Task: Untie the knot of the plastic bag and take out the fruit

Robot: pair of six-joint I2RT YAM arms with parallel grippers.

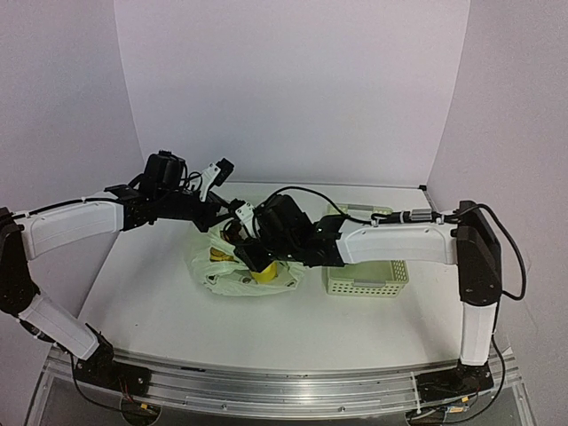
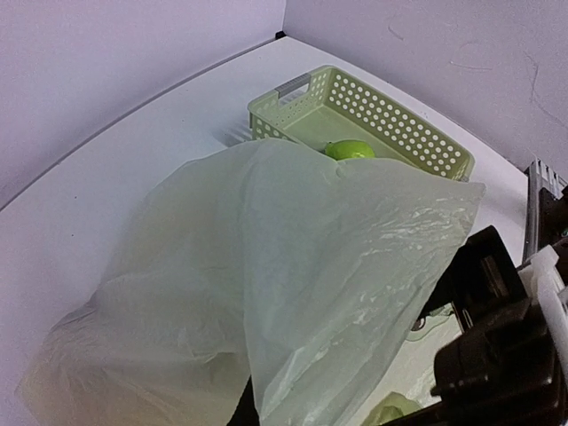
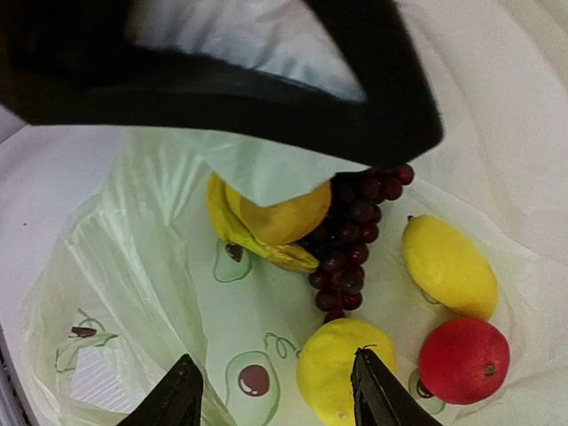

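Note:
The plastic bag [image 1: 211, 271] lies open at the table's middle; no knot shows. My left gripper [image 1: 232, 216] holds the bag's rim up. The raised film [image 2: 293, 266] hides its fingers in the left wrist view. My right gripper [image 3: 277, 390] is open and empty inside the bag mouth, just above a yellow lemon [image 3: 351, 373]. Around it lie a red apple [image 3: 464, 359], a second lemon [image 3: 448, 266], a dark grape bunch [image 3: 351, 240], a banana [image 3: 232, 226] and an orange piece [image 3: 280, 213]. A green pear [image 2: 349, 149] lies in the basket [image 2: 399, 133].
The pale green perforated basket [image 1: 368, 282] stands just right of the bag, under my right forearm. My right arm's black wrist [image 2: 497, 355] is close beside the raised bag film. White walls enclose the table at the back and sides.

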